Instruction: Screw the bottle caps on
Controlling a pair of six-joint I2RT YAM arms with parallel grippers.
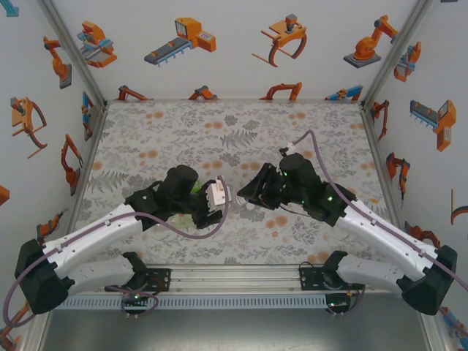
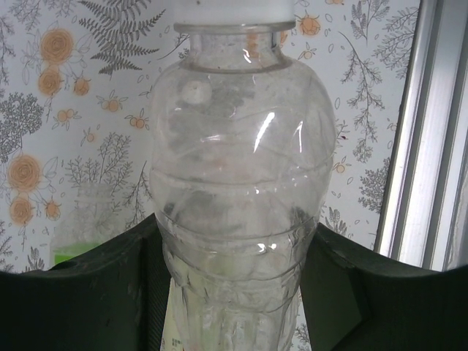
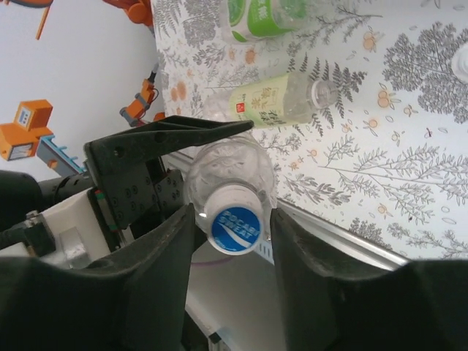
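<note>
- Holding the unlabelled bottle (image 2: 241, 168) by its lower body, the left jaws (image 2: 234, 241) are clamped on it with one dark finger (image 2: 95, 292) on each side. Neck and cap stick out past the jaw tips, so the other arm can get at them.
- Right jaws (image 3: 235, 216) sit over that cap (image 3: 235, 228), white with a blue printed top, one finger close to each side of its skirt. They are open around it, with a gap on each side, not touching it.
- Cap sits square on the bottle neck, between the right jaws and facing into them. Judged: the twisting step is in hand; how far the thread is on is hidden.
- Bottle is between the two sets of jaws, which face each other, and looks clear of the table (image 3: 409, 168). My reading: left jaws stop the body spinning when right jaws turn the cap.
- Beyond the right jaws, the pale yellow-green label bottle (image 3: 274, 102) lies on its side on the table. Something white is at its neck; capped or not, can't tell.
- Further out from the right jaws is the green label bottle (image 3: 256, 18), cropped at the frame top.
- Small white round thing (image 3: 461, 66), well off to the side of the right jaws: maybe a loose cap, too cropped to say.
- Risk, judged: the clear bottle looks thin, so a hard squeeze could dent it, or it could slip round in the left jaws.
</note>
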